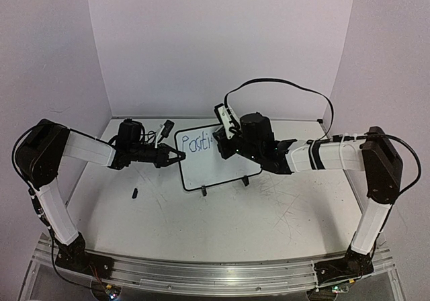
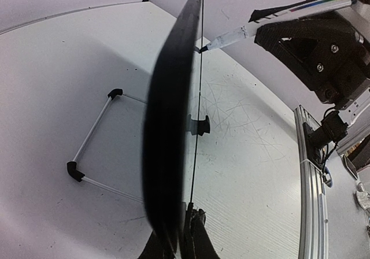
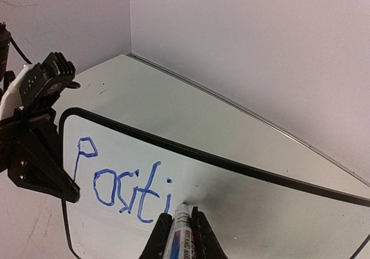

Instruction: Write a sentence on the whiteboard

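The whiteboard (image 1: pixel 218 163) stands upright on two black feet at the table's middle. Blue writing (image 1: pixel 196 144) on it reads "Positi". My left gripper (image 1: pixel 176 157) is shut on the board's left edge. In the left wrist view the board (image 2: pixel 173 126) shows edge-on, with the gripper (image 2: pixel 185 233) clamped on it at the bottom. My right gripper (image 1: pixel 218 140) is shut on a marker (image 3: pixel 180 233), whose tip touches the board (image 3: pixel 260 207) just right of the last blue "i" in the writing (image 3: pixel 124 184). The marker (image 2: pixel 277 19) also shows in the left wrist view.
A small black cap (image 1: pixel 134 193) lies on the table at the front left. A white rod frame with black corners (image 2: pixel 92 137) lies behind the board. A black cable (image 1: pixel 289 82) loops above the right arm. Walls enclose the back and sides.
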